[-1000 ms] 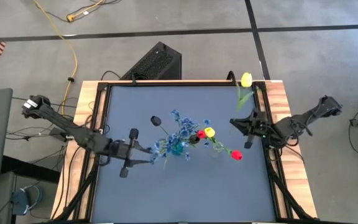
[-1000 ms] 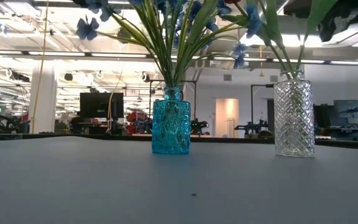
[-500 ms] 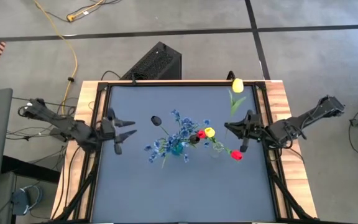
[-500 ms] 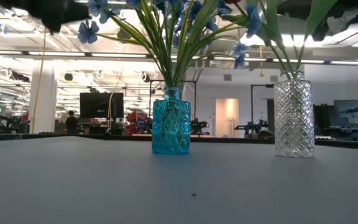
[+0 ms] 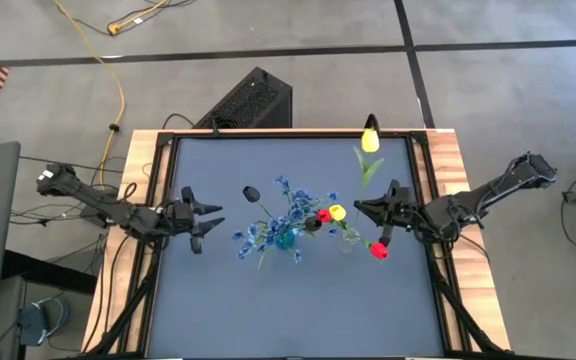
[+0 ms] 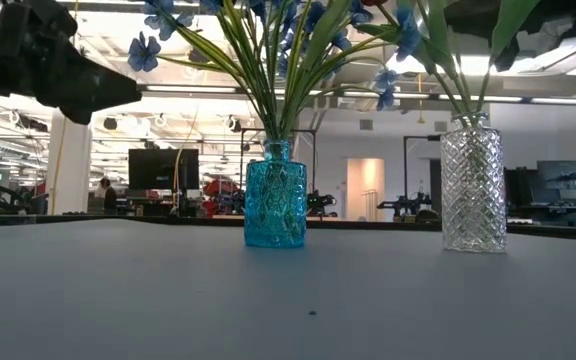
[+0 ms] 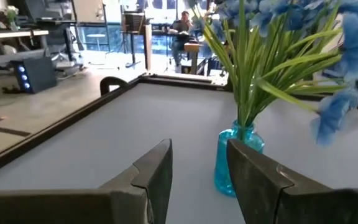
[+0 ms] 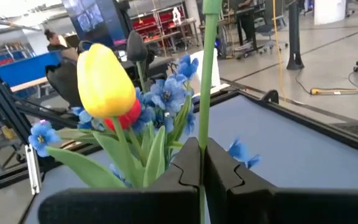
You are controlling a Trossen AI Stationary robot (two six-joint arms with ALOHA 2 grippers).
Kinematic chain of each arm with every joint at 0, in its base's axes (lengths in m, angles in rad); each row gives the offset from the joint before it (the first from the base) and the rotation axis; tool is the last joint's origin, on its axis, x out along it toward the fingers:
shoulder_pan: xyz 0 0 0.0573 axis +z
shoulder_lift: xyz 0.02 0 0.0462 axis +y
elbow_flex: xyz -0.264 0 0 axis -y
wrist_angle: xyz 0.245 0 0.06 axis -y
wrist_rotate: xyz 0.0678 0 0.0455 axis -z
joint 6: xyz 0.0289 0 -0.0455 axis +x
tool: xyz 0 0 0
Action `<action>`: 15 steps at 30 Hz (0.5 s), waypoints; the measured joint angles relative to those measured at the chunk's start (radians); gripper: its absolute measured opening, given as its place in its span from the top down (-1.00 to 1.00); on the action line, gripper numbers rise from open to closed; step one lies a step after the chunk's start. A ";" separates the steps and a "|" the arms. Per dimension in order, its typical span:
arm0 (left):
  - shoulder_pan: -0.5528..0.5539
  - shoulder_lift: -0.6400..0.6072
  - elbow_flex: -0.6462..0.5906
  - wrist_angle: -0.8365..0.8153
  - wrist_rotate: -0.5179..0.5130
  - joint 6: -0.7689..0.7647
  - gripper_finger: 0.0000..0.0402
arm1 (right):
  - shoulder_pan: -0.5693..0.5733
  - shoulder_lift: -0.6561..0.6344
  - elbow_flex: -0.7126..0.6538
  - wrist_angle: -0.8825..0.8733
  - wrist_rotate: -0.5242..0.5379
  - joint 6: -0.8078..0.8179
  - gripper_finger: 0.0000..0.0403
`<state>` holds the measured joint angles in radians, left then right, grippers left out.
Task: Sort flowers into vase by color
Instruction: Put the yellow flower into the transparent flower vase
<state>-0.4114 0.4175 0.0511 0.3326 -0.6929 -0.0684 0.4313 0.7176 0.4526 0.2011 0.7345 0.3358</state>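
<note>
Change since earlier: right gripper (image 5: 383, 213) is carried inward from the table's right edge toward the vases, and the yellow tulip it holds (image 5: 370, 141) is swung further in over the table; left gripper (image 5: 196, 214) is drawn back from the blue bunch to the left side.
Right gripper: fingers are pressed closed on the long green stem (image 8: 205, 74) of the held tulip; the bloom sits near the far edge.
Left gripper: fingers are spread apart, nothing is held; it is aimed at the turquoise glass vase (image 7: 235, 158).
Blue flowers: clustered blue blossoms (image 5: 280, 222) are gathered in the turquoise vase, mid-table.
Clear vase: a cut-glass clear vase (image 6: 472, 185) stands just right of the turquoise one; a yellow tulip (image 5: 337, 211) and red tulips (image 5: 379, 249) are seen above it.
Dark bud: one near-black bud (image 5: 251, 193) lies left of the blue bunch; its vase cannot be told.
Progress: judged nearly complete; blue sorting appears done, the held tulip is not yet placed.
</note>
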 joint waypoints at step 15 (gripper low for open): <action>0.000 0.000 -0.005 -0.001 0.014 -0.006 0.30 | 0.045 0.119 0.000 0.037 0.029 0.014 0.85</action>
<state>-0.4114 0.4179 0.0460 0.3319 -0.6793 -0.0742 0.4759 0.8367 0.4526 0.2383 0.7634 0.3500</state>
